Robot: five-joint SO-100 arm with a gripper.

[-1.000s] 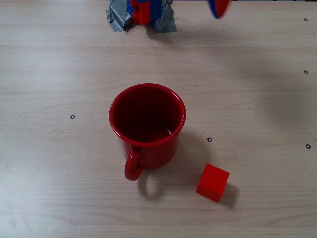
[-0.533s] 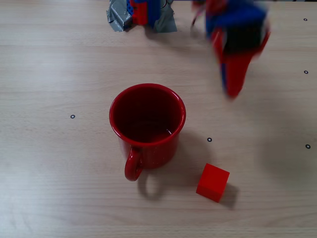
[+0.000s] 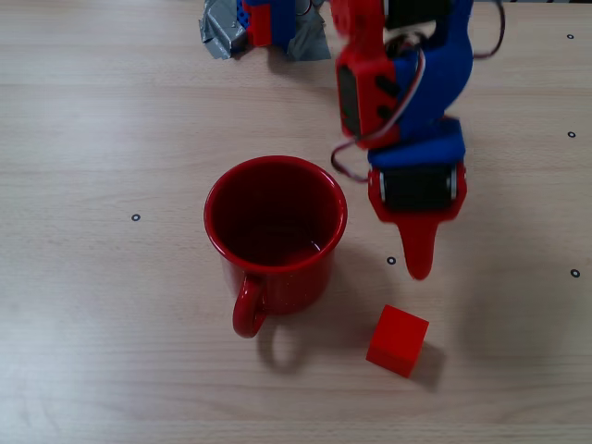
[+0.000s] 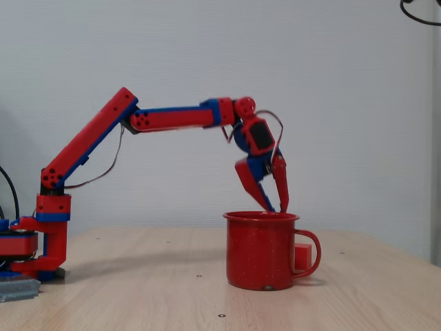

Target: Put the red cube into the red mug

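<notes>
The wooden counter (image 3: 111, 111) has the red-and-blue arm (image 4: 165, 118) stretched out over it, jaws a bit apart and holding nothing, tips hanging just above the rim of the red mug (image 3: 275, 236). Mug's upright. The red cube (image 3: 398, 340) sits on the counter just beside it, near the handle side.

The arm now reaches far out over the table, where a second ago only its tip showed at the top edge. The gripper (image 3: 418, 264) hangs just right of the red mug (image 3: 276, 231), fingertips pointing down near the red cube (image 3: 398, 340).
</notes>
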